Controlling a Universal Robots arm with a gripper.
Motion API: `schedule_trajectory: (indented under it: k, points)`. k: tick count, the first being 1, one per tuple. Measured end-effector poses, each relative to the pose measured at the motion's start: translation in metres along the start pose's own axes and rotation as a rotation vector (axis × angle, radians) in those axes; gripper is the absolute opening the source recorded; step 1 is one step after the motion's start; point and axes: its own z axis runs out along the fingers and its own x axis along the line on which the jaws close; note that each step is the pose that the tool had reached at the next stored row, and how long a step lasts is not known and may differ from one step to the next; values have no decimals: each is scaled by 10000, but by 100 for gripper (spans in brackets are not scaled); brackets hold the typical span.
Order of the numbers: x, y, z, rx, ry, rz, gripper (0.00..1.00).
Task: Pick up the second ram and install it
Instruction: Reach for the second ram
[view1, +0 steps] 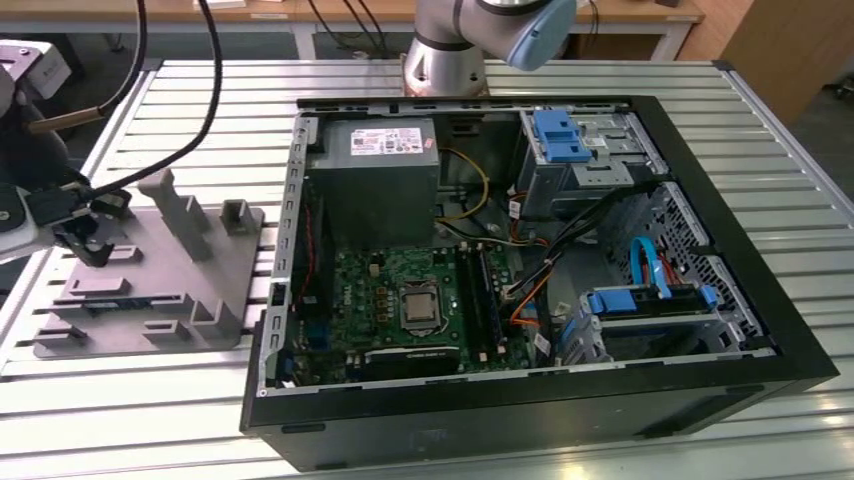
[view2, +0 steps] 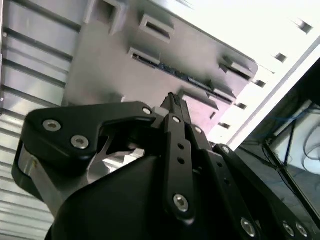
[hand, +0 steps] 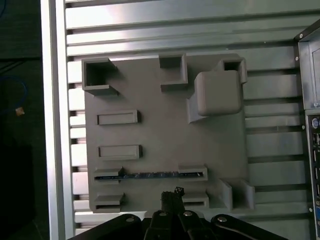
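Gripper (hand: 172, 192): fingertips pressed together with nothing between them, hovering over one edge of the grey block (hand: 165, 135).
Second ram (hand: 150, 175): on its long edge in the block's slot, just ahead of the fingertips, lying crosswise to them and untouched.
Grey block: beneath the gripper on the slatted table (hand: 150, 30).
Computer case (view1: 534, 410): open, off to the gripper's side beyond the block.

I find no text I can read from here. The white label (view1: 391, 141) on the grey power supply (view1: 380, 200) carries print, but I cannot make it out.
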Motion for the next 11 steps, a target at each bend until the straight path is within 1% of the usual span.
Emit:
schedule_trajectory:
  k: [1,3,6,7,11]
  points:
    - [-4,-2,10,8,105,-6,10]
    - [-5,-2,38,25,163,-256,10]
    - [-8,-5,84,58,190,-810,10]
    - [-9,-5,101,64,195,-904,10]
    - [-11,-1,174,62,192,-873,10]
